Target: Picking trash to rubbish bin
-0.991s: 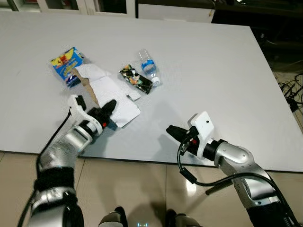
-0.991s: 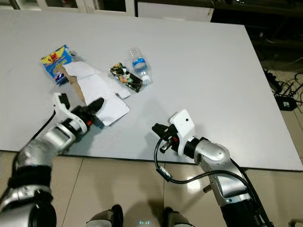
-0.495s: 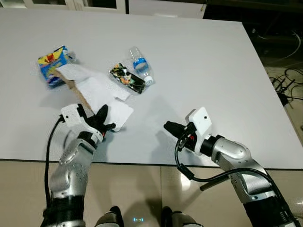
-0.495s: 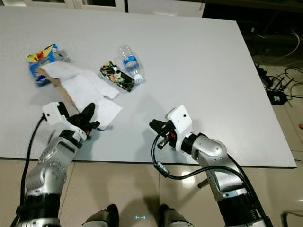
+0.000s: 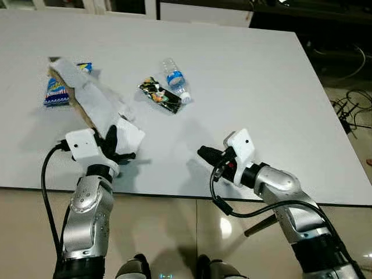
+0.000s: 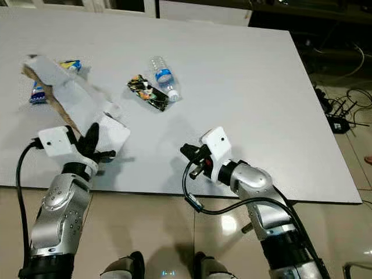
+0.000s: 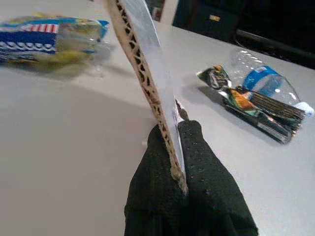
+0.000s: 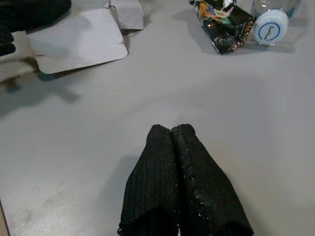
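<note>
The left gripper (image 5: 119, 141) is at the near edge of the white table (image 5: 250, 75), and its two black fingers (image 7: 197, 162) are clamped on a flattened piece of white cardboard (image 5: 93, 104). The wrist view makes it plain: the corrugated brown edge of the sheet runs right down between the fingers, pinched tight. The cardboard is lifted, tilted up off the table, its far end reaching over toward the blue and yellow snack packet (image 5: 56, 90) that lies flat near the table's left side.

Further in, toward the middle of the table, a crushed clear plastic bottle (image 5: 176, 81) with a blue label lies on its side. Touching it is a dark, colourful crumpled wrapper (image 5: 160, 95), just on the bottle's left.

On the other side, the right gripper (image 5: 204, 154) hangs low above the table's near edge, pointing toward the cardboard. Its fingers (image 8: 184, 182) are pressed together with nothing between them. From its wrist camera you can see the cardboard flap ahead, and the wrapper and the bottle's white cap (image 8: 269, 27) beyond.

Beyond the table's right edge, black cables (image 5: 354, 110) trail across the pale tiled floor (image 5: 174, 232).
</note>
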You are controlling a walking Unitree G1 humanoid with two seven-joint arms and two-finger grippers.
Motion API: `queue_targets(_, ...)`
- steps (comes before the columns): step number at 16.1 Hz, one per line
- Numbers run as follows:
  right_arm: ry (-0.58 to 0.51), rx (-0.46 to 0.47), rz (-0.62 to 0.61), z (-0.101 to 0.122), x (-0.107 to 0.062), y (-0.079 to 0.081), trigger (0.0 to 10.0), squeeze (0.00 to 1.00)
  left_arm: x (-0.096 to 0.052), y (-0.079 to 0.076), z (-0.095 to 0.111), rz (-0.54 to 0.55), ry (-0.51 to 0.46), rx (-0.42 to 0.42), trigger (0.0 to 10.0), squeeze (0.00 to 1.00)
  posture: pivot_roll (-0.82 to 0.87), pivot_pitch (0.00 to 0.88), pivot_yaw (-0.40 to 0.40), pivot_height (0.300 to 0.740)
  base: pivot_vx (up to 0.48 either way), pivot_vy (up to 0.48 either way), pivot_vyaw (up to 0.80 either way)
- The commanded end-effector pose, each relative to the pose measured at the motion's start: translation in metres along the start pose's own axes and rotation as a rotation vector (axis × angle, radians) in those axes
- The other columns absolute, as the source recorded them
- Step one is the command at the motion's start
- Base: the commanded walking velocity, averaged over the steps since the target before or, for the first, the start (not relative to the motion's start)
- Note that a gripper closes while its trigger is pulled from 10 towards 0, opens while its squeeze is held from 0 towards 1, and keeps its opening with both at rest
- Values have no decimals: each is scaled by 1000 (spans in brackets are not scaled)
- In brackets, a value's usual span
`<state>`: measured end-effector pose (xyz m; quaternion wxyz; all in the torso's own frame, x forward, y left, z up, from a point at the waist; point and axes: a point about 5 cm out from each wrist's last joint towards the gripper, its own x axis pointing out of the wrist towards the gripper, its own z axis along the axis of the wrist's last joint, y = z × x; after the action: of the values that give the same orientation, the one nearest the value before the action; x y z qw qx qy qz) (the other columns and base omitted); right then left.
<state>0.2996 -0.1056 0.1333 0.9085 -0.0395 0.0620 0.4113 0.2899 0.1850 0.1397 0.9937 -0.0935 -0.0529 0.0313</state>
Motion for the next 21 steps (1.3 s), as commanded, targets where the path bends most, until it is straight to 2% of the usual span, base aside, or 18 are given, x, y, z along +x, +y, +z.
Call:
queue_targets(1,-6,-17,-10,1,1,-2,10000,0,-3,-5,5,2,-30,36,0,0,-54,131,-62,740,0,0,0)
queue_targets(5,-23,-16,-18,2,5,-2,10000,0,-3,-10,13,8,-70,64,0,0,-46,124,-58,740,0,0,0)
queue_targets(10,-53,-9,-52,3,13,-4,10000,0,-7,-7,49,51,-209,162,0,0,-22,119,-52,740,0,0,0)
queue_targets(11,-59,-6,-56,3,15,-3,10000,0,-7,-4,64,70,-262,225,0,0,-13,120,-48,740,0,0,0)
queue_targets(12,-61,-6,-56,3,15,-3,10000,0,-7,-3,68,78,-274,242,0,0,-13,120,-48,740,0,0,0)
queue_targets(13,-62,-5,-57,3,15,-3,10000,0,-8,-1,70,94,-281,258,0,0,-12,120,-46,740,0,0,0)
queue_targets(15,-71,1,-68,3,16,-3,10000,0,-13,13,66,188,-253,302,275,0,-9,122,-43,740,0,0,0)
queue_targets(16,-75,4,-76,2,16,-3,10000,0,-19,23,56,246,-203,329,10000,0,-9,122,-43,740,0,0,0)
queue_targets(18,-79,8,-93,1,16,-3,10000,0,-33,38,38,311,-119,351,10000,0,-5,128,-41,740,0,0,0)
queue_targets(19,-79,11,-106,0,17,-4,10000,0,-41,40,28,316,-82,341,10000,0,-5,128,-41,740,0,0,0)
queue_targets(21,-79,14,-120,0,17,-5,10000,0,-47,36,17,311,-41,348,10000,0,1,134,-41,740,0,0,0)
